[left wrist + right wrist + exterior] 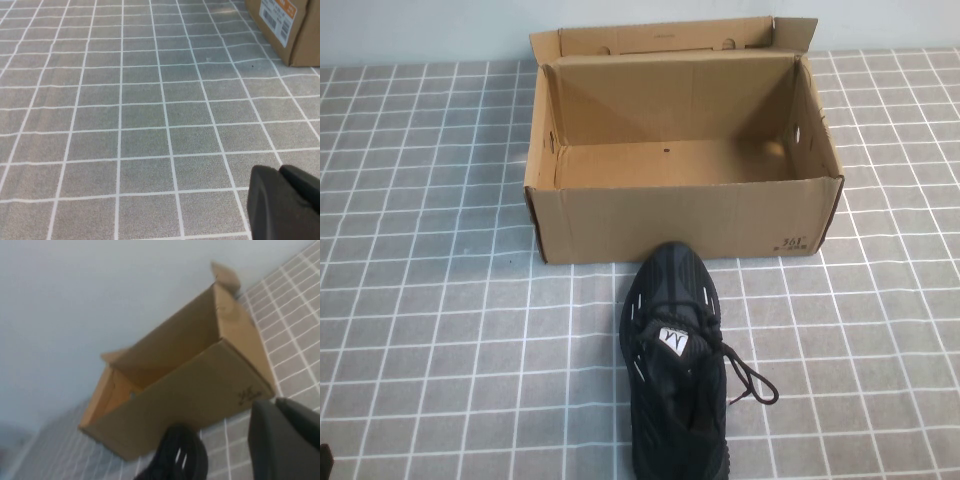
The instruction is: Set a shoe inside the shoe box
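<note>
The all-black mesh shoe (675, 350) lies on the tiled table, toe pointing at the near wall of the shoe box (685, 215), almost touching it. Its white tongue label faces up and one lace trails to the right. The brown cardboard box is open, flaps up, and nothing shows inside it. My left gripper (280, 170) is shut and empty, low over bare tiles left of the box, whose corner (287, 30) shows. My right gripper (275, 402) is shut and empty, well away from the shoe's toe (182, 455) and the box's "361" corner (250, 396). Neither gripper shows in the high view.
The table (440, 300) is covered with a grey cloth with a white grid. A pale wall stands behind the box. Open floor lies left and right of the shoe. A small dark part (325, 462) shows at the high view's lower left corner.
</note>
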